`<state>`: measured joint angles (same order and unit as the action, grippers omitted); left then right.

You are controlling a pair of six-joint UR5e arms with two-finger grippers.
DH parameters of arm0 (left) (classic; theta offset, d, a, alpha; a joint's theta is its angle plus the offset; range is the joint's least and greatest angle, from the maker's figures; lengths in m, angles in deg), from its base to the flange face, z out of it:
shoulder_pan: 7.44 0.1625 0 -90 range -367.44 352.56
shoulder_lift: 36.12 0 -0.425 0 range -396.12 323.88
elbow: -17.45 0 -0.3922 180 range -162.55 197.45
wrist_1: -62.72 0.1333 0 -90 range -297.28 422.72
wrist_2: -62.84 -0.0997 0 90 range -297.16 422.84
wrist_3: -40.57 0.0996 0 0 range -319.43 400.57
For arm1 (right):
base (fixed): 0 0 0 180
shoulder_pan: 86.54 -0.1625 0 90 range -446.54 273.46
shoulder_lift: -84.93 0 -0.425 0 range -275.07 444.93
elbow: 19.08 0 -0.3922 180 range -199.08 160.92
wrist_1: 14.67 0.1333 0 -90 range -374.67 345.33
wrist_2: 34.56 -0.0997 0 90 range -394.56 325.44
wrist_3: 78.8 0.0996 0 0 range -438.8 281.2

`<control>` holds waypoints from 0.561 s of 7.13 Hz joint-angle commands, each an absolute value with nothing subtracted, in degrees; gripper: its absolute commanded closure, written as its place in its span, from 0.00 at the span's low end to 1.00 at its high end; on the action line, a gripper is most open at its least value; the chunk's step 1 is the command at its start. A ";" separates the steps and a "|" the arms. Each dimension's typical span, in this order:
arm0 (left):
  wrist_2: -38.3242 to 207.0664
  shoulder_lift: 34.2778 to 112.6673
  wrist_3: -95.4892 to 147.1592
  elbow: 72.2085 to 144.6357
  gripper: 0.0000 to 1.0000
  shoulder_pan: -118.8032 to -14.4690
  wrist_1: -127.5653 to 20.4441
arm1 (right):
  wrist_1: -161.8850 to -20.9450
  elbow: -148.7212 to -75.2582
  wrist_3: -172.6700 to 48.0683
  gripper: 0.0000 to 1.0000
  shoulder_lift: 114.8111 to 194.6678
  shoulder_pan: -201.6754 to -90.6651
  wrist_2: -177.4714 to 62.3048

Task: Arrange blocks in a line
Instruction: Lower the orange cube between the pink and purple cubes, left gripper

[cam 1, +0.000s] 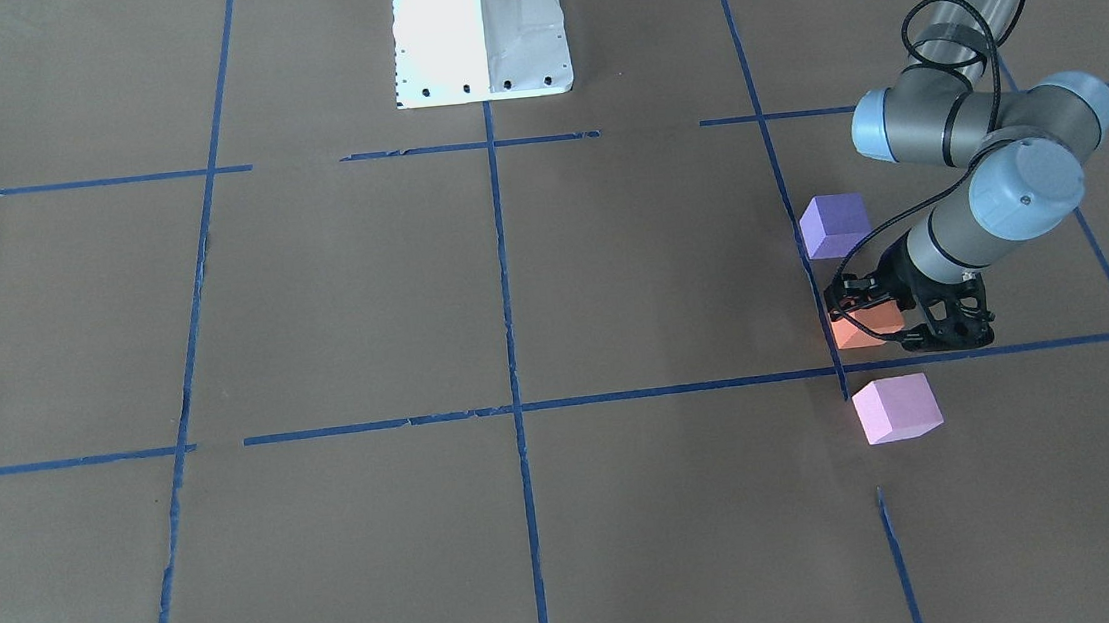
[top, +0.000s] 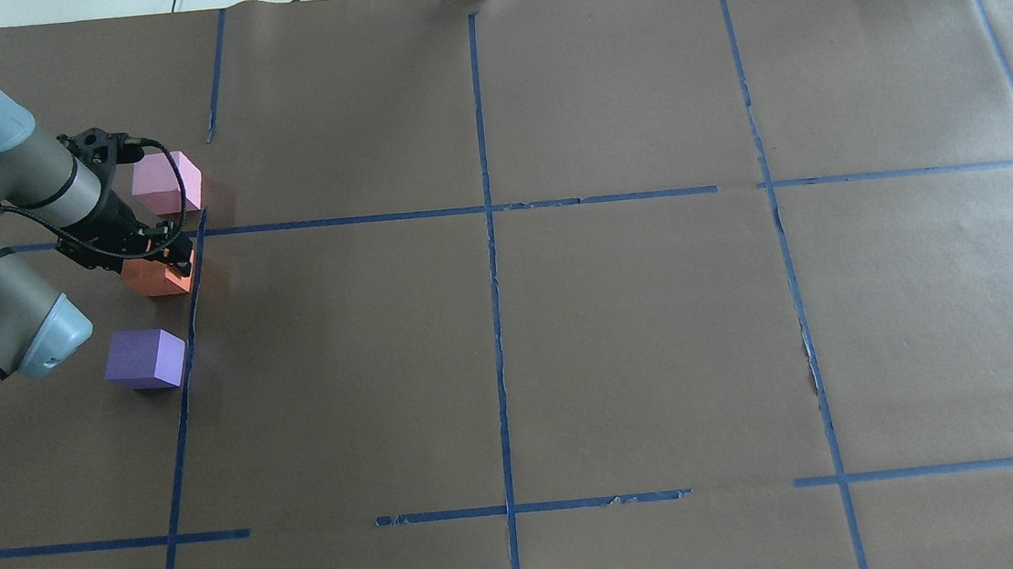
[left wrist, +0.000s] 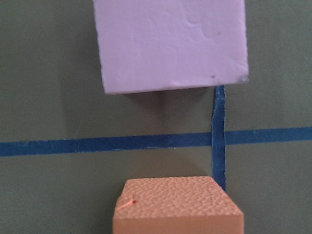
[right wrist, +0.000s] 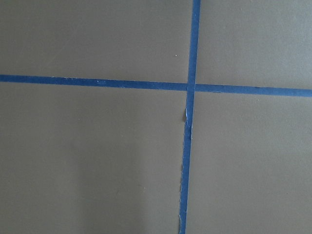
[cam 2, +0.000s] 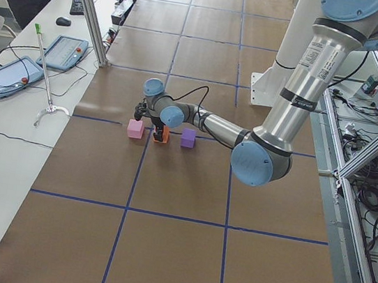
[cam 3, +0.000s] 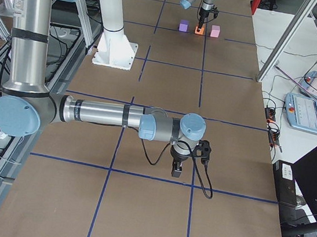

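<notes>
Orange block (top: 153, 280): mid-row, beside the tape line (top: 186, 358).
Neighbours: pink block (top: 166, 184) at its 12 o'clock, purple block (top: 146, 358) at 6, both apart.
Left gripper (top: 166, 250): straddles orange; clamped or loose, cannot tell.
Right gripper (cam 3: 177, 169): well apart; state cannot tell.
Progress: line looks nearly formed; moving the left gripper away probably remains.

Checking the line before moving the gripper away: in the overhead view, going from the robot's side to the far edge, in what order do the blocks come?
purple block → orange block → pink block
</notes>
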<state>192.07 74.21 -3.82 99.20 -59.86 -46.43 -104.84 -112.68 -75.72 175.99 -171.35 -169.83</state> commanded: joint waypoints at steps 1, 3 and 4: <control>192.04 74.18 -3.82 99.19 0.01 -59.82 -46.53 | -104.84 -112.69 -75.73 0.00 175.99 -171.35 -169.82; 191.95 74.01 -4.08 100.76 0.00 -60.08 -46.53 | -104.84 -112.69 -75.73 0.00 175.99 -171.35 -169.82; 191.95 73.40 -4.08 103.99 0.00 -60.87 -46.01 | -104.93 -112.69 -75.73 0.00 175.99 -171.35 -169.82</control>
